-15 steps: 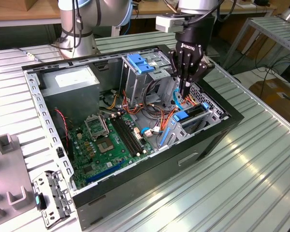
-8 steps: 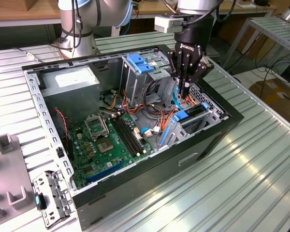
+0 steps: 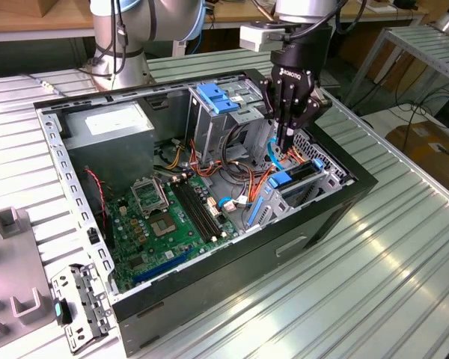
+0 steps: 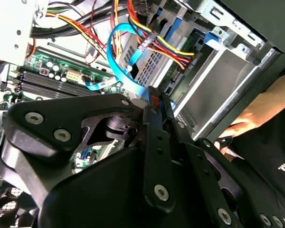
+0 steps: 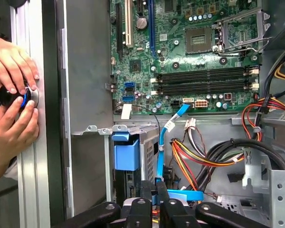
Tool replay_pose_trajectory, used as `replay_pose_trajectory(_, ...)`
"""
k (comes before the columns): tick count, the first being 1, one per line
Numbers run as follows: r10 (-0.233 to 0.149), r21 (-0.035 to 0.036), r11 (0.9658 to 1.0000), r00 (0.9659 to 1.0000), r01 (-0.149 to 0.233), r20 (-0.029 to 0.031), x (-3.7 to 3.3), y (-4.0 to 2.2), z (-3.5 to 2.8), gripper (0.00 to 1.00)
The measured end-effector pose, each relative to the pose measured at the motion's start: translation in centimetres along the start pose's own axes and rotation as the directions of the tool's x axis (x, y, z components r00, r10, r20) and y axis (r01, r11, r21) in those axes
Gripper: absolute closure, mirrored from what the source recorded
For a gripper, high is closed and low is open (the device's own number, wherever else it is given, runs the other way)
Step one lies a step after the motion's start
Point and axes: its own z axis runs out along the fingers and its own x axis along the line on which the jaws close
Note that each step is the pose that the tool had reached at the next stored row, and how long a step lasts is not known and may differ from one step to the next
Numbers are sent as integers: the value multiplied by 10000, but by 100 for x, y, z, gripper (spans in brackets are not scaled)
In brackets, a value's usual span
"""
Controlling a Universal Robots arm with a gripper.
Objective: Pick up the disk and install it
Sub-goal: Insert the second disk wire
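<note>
The jaws stand narrow, the two black fingers (image 4: 155, 124) drawn nearly together with only a thin slit between them; whether anything is pinched in that slit is hard to make out, since the gripper's own body blocks the tips in both wrist views. In the exterior view the fingers (image 3: 283, 138) reach down into the open computer case (image 3: 284, 247), and a thin blue cable (image 3: 272, 154) curls right at their tips. That cable (image 5: 160, 152) runs up from the fingers toward the circuit board (image 5: 190, 57) in the first wrist view, beside a bundle of red, yellow and orange wires (image 5: 194, 154).

The disk (image 3: 298, 178) lies just below the fingertips, in the metal drive cage (image 3: 323, 176) at the exterior view's right end of the case; only its dark top and blue frame edge show, the rest is hidden by the cage.

Outside the case wall, in the first wrist view, one hand (image 5: 12, 66) and another hand (image 5: 14, 126) close around a dark round knob (image 5: 12, 96), partly covered by the fingers and cut off at the picture's edge. The case rests on a ribbed metal bench (image 3: 374, 284)
</note>
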Motion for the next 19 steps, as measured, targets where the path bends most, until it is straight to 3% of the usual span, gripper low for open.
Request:
replay_pose_trajectory(3, 5, 16, 10000, 9999, -5, 129, 94, -3, 38, 84)
replay_pose_trajectory(8, 27, 99, 9999, 9990, -32, 445, 214, -9, 84, 84)
replay_pose_trajectory(11, 71, 253, 9996, 9983, -86, 585, 259, -11, 98, 84)
replay_pose_trajectory(16, 172, 676, 9975, 9971, -222, 742, 296, 6, 114, 84)
replay_pose_trajectory(17, 180, 714, 9972, 9967, -237, 794, 300, 15, 117, 84)
replay_pose_trajectory(19, 187, 745, 9969, 9942, -267, 1061, 313, 27, 123, 84)
